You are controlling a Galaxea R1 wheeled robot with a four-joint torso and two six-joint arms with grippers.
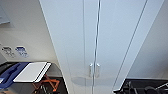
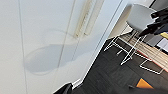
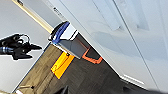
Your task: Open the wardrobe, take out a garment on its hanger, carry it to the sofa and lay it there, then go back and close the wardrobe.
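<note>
While the wardrobe (image 1: 100,37) is standing shut right in front of the robot, its two handles (image 1: 94,70) are sitting together at the middle seam. Both arms' jaws are standing open. To open it well, I judge each arm should be taking one handle squarely and pulling straight outward. What the wardrobe is holding is staying hidden behind the doors. A white chair (image 2: 140,18) is standing beyond the wardrobe's side.
</note>
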